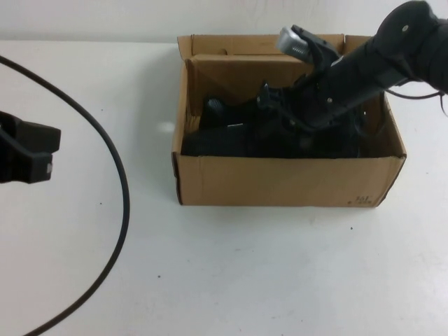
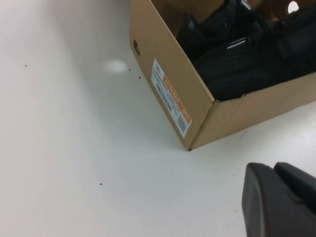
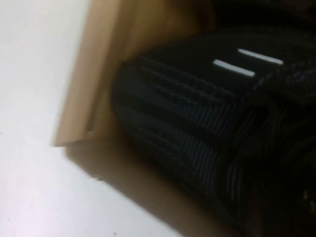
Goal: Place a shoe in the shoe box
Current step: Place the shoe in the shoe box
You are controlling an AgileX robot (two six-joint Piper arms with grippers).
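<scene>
inside the shoe box (image 1: 280, 183) the shoe (image 1: 238, 136) lies lengthwise

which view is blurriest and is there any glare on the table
Right wrist view is softest: the shoe fills it, smeared, with the right hand down in the shoe box. Left wrist view shows a pale glare spot on the table; left hand is a dark blur.

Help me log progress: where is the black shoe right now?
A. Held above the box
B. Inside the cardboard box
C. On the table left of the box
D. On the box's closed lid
B: the shoe lies inside the open shoe box, with the right pincer reaching in over it; the left pincer sits far left.
</scene>
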